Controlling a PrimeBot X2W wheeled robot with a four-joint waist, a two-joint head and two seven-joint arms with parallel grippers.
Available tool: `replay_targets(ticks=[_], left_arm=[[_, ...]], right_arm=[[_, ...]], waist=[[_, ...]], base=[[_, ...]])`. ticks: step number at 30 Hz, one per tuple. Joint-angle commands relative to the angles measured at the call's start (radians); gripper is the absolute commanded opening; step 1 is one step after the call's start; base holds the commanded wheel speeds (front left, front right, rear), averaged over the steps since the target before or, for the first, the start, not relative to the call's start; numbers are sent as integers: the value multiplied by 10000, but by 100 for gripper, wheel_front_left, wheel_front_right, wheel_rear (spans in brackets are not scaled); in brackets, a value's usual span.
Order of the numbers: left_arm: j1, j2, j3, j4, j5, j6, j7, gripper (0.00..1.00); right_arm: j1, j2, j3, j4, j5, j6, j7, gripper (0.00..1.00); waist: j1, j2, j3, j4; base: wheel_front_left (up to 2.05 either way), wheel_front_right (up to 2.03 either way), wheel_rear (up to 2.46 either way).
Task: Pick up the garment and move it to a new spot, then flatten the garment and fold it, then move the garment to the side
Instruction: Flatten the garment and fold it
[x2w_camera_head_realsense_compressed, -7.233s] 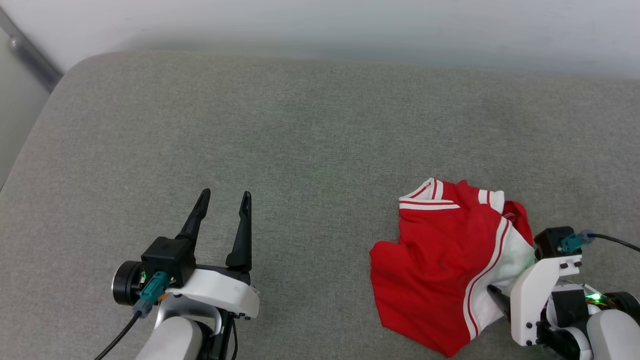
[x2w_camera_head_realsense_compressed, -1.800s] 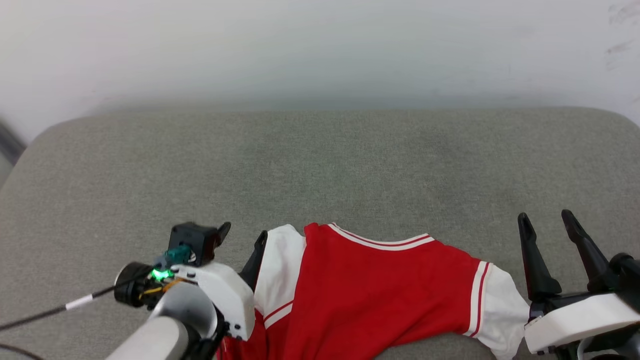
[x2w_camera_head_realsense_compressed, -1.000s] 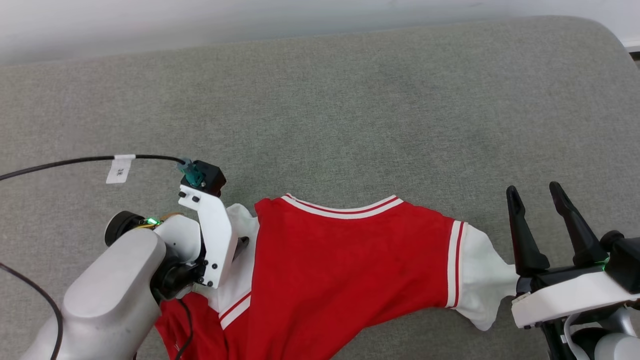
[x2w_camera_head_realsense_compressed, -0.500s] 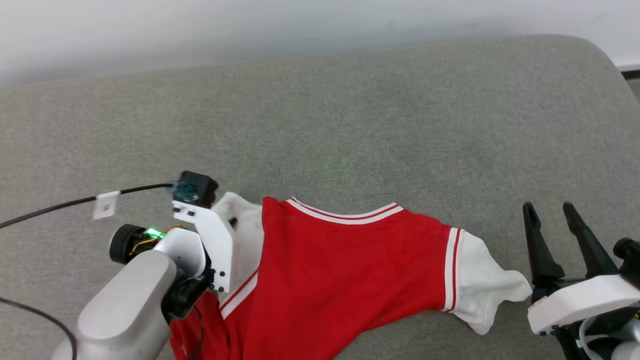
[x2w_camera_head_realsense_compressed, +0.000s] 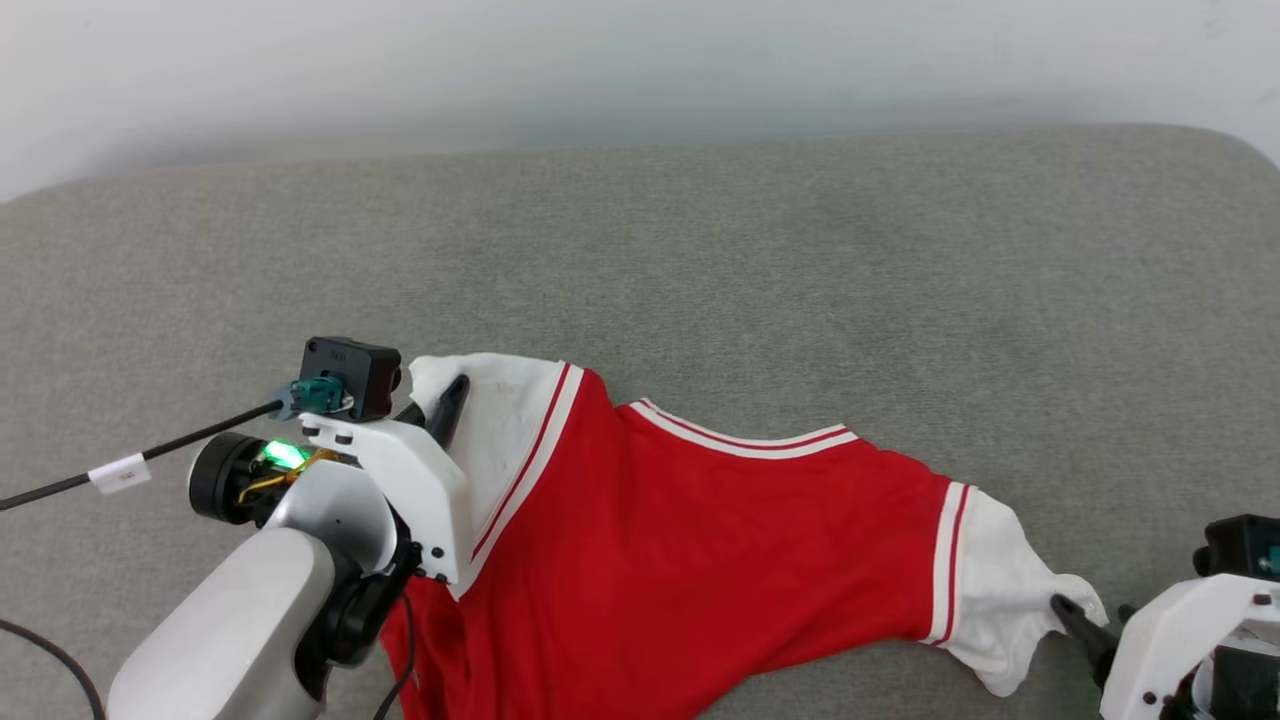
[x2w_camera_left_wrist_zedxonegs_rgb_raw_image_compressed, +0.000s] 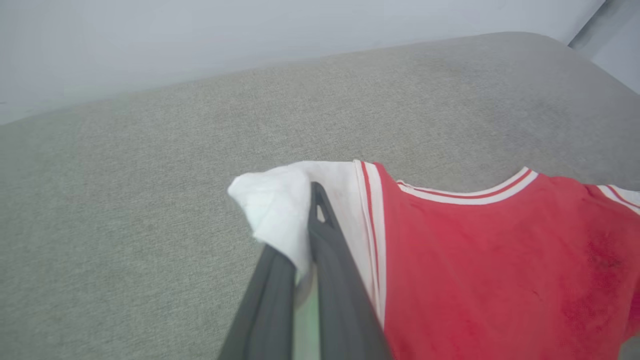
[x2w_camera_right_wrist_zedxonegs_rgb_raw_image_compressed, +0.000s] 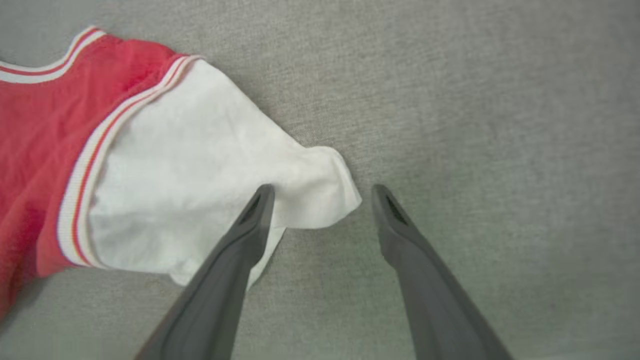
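Jaws spread, the right gripper (x2w_camera_right_wrist_zedxonegs_rgb_raw_image_compressed: 322, 192) is straddling the tip of one white sleeve (x2w_camera_right_wrist_zedxonegs_rgb_raw_image_compressed: 200, 170), gripping nothing. The left gripper (x2w_camera_head_realsense_compressed: 448, 400), open a second ago, is now pinching the other white sleeve (x2w_camera_left_wrist_zedxonegs_rgb_raw_image_compressed: 272, 200). The red soft-fabric T-shirt (x2w_camera_head_realsense_compressed: 700, 570) is lying stretched across the grey woven cushion (x2w_camera_head_realsense_compressed: 700, 250), with flattening likely beginning.

Red garment (x2w_camera_head_realsense_compressed: 700, 590), white striped sleeves

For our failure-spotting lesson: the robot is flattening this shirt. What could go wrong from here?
The left gripper is shut on the left sleeve near its edge; pulling may slip it free.
The right gripper is open over only the tip of the right sleeve; closing may miss it.
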Motion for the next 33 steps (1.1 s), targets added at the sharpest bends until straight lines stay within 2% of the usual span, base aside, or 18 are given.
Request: replay_targets(ticks=[1,6,10,11,12,13,19,27,29,30,33], left_arm=[[105,98,11,-275,79,92,40,0],[58,111,-67,-980,206,227,115,0],[66,143,-81,-1172,241,261,87,0],[90,150,-78,-1190,235,276,79,0],[114,165,-70,-1194,229,283,68,0],[139,180,-62,-1202,224,281,53,0],[270,249,30,-1137,107,347,-85,0],[-249,332,470,-794,265,423,-724,0],[-581,247,595,-565,211,327,-803,0],[-1298,104,802,-12,138,174,-905,0],[-2200,-171,949,664,157,78,-1023,0]], right_arm=[[-198,-33,6,94,83,-3,445,100],[-550,-191,120,515,-105,-3,1271,100],[-533,86,289,1169,-14,-2,1835,100],[-477,166,359,1282,-6,-2,1963,52],[-455,220,419,1379,18,4,2069,22],[-439,289,399,1455,96,11,2166,0],[-673,45,317,1113,61,1,2083,0],[-1735,-814,535,-120,-407,-3,785,0],[-2227,-980,595,-72,-465,-3,558,0],[-3131,-1192,681,295,-650,-5,147,0],[-4203,-1327,778,866,-871,-3,-384,0]], waist=[[0,0,168,189],[0,0,587,517],[0,0,754,647],[0,0,764,664],[0,0,765,676],[0,0,758,677],[0,0,450,553],[0,0,-271,300],[0,0,-414,272],[0,0,-569,232],[0,0,-622,232]], base=[[0,0,0],[0,0,0],[0,0,0],[0,0,0],[0,0,0],[0,0,0],[0,0,0],[0,0,0],[0,0,0],[0,0,0],[0,0,0]])
